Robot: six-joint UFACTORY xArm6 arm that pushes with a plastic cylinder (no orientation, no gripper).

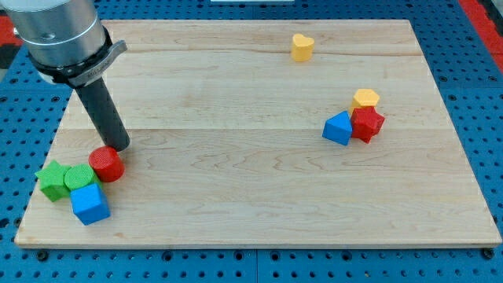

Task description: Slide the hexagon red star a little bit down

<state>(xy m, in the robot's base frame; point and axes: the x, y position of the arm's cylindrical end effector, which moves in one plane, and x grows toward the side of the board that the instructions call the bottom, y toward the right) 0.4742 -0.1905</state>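
Note:
The red star block (367, 123) sits at the view's right, touching a blue triangular block (339, 128) on its left and a yellow hexagon block (365, 99) just above it. My tip (117, 147) is far away at the view's left, just above a red cylinder (106, 164) and touching or nearly touching it. The rod rises from there toward the top left.
At the bottom left a green star (53, 180), a green cylinder (78, 178) and a blue cube (89, 203) cluster beside the red cylinder. A yellow heart (302, 47) lies near the top edge. The wooden board (251, 189) ends on a blue pegboard.

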